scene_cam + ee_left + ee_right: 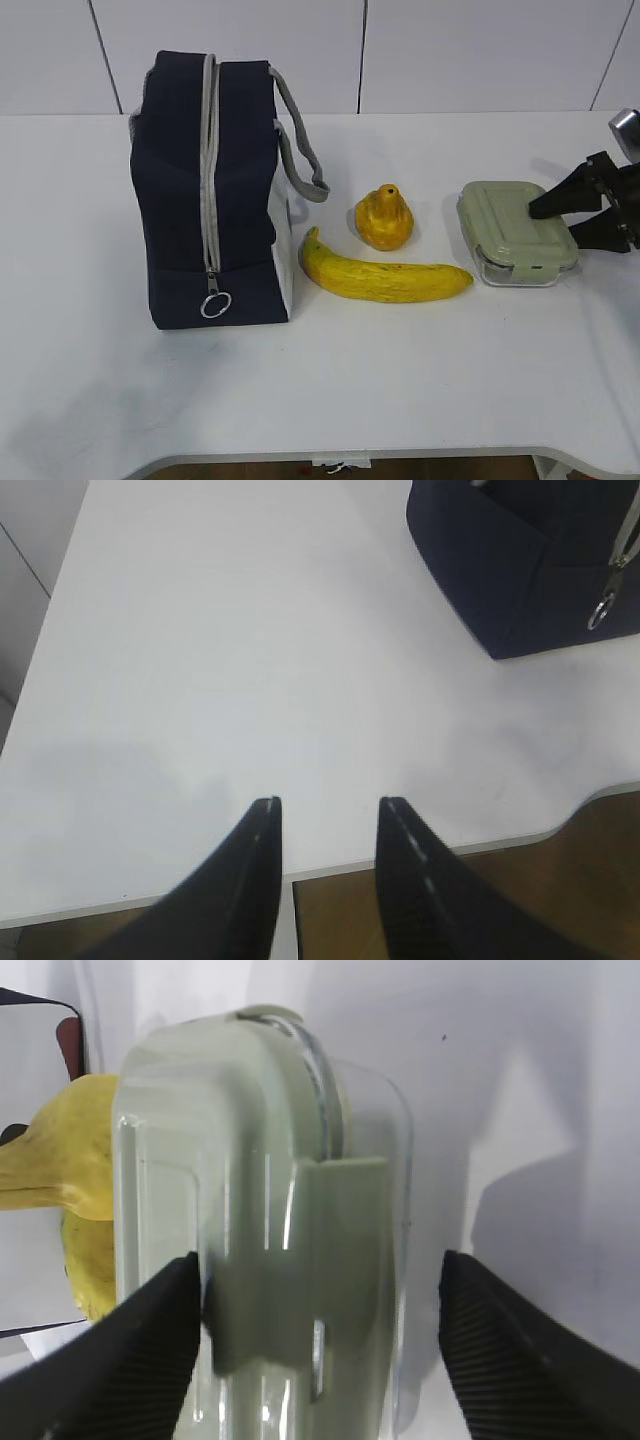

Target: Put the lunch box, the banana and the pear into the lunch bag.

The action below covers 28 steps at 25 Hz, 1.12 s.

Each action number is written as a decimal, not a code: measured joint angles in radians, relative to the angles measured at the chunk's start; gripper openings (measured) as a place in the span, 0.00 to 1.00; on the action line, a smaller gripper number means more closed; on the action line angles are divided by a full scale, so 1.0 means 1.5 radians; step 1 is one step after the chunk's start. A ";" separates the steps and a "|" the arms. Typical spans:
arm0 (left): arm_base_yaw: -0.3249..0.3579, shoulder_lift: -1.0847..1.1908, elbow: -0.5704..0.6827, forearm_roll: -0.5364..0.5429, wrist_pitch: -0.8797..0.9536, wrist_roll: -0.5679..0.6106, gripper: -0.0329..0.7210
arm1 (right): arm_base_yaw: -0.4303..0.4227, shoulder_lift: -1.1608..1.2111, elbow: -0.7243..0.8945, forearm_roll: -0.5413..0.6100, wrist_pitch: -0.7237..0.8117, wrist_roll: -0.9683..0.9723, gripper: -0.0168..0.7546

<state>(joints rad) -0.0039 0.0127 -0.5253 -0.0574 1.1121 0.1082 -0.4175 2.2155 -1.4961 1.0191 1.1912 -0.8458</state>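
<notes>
A white table [400, 380] (curved front edge) before pale wall panels [230, 50].

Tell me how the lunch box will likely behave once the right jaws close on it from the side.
The lunch box looks rigid, with clear walls and a snap-lock lid, so it should hold its shape. Its glossy sides may be slippery. The right gripper has one finger at the wall and the other standing off, so the box may slide on the table before it is pinched.

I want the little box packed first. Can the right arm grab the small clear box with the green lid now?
Probably yes. The right gripper is open with its fingers either side of the small clear box with the sage-green lid. One finger looks close against it, and nothing blocks the way.
</notes>
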 joint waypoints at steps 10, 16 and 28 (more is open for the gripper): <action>0.000 0.000 0.000 0.000 0.000 0.000 0.37 | 0.002 0.000 0.000 0.003 -0.001 -0.005 0.74; 0.000 0.000 0.000 0.000 0.000 0.000 0.37 | 0.017 0.000 0.000 0.003 -0.001 -0.013 0.74; 0.000 0.000 0.000 0.000 0.000 0.000 0.37 | 0.017 0.000 0.000 0.008 -0.001 -0.015 0.63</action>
<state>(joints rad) -0.0039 0.0127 -0.5253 -0.0574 1.1121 0.1082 -0.3920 2.2155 -1.4961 1.0312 1.1890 -0.8677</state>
